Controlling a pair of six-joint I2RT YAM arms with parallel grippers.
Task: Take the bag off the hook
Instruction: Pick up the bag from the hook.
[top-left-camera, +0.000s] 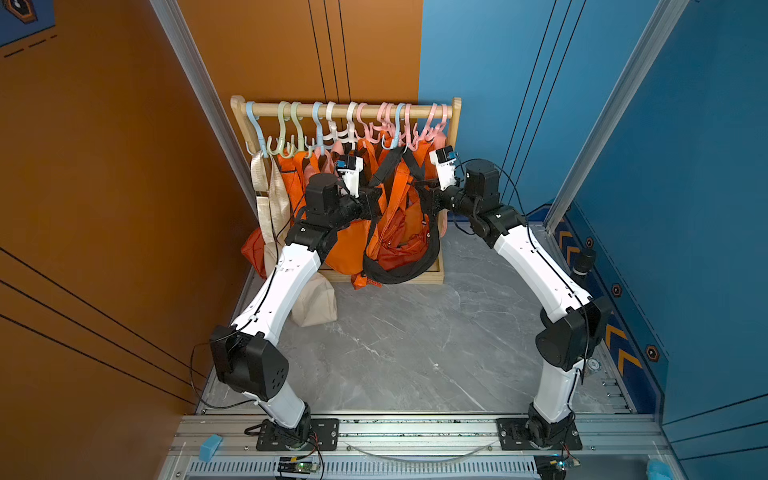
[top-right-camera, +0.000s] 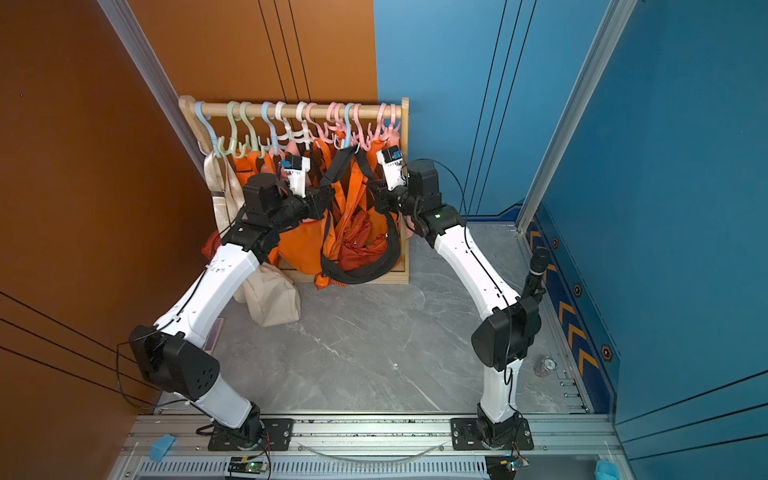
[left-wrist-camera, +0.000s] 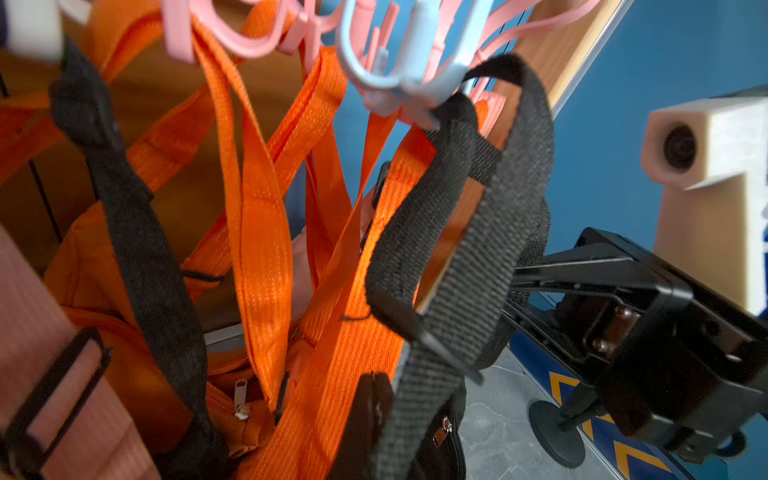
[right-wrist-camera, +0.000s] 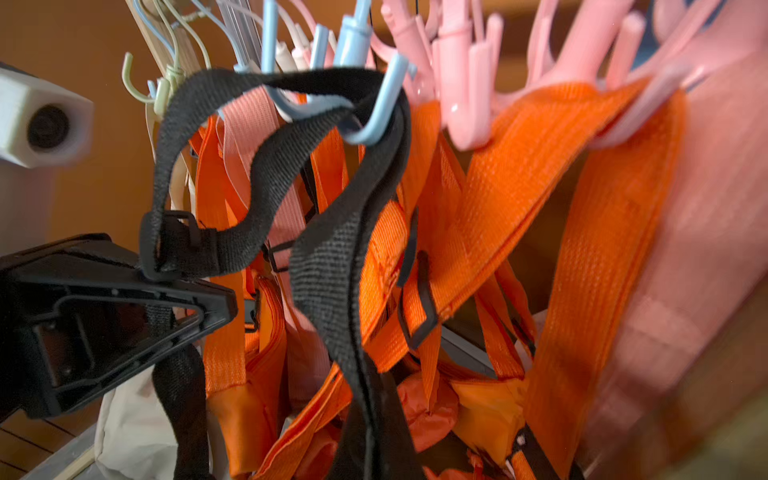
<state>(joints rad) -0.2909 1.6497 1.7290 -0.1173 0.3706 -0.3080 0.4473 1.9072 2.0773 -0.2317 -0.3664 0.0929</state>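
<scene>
The black bag (top-left-camera: 399, 268) (top-right-camera: 365, 266) hangs low in the right half of the rack, and its black strap (top-left-camera: 390, 166) (left-wrist-camera: 465, 257) (right-wrist-camera: 332, 266) is looped over a light blue hook (top-left-camera: 398, 129) (top-right-camera: 348, 124) (left-wrist-camera: 399, 87) (right-wrist-camera: 378, 116). My left gripper (top-left-camera: 376, 199) (top-right-camera: 330, 195) (left-wrist-camera: 374, 415) is shut on the strap's left run. My right gripper (top-left-camera: 419, 195) (top-right-camera: 372, 191) (right-wrist-camera: 370, 436) is shut on the strap's right run. The two grippers face each other just below the hook. In both wrist views the strap still lies in the hook's prongs.
The wooden rack (top-left-camera: 345, 109) carries several pink, white, green and blue hooks. Orange bags (top-left-camera: 345, 249) and their straps crowd round the black one. A beige bag (top-left-camera: 316, 299) hangs at the left end and reaches the grey marble table (top-left-camera: 415, 345). Walls stand close on both sides.
</scene>
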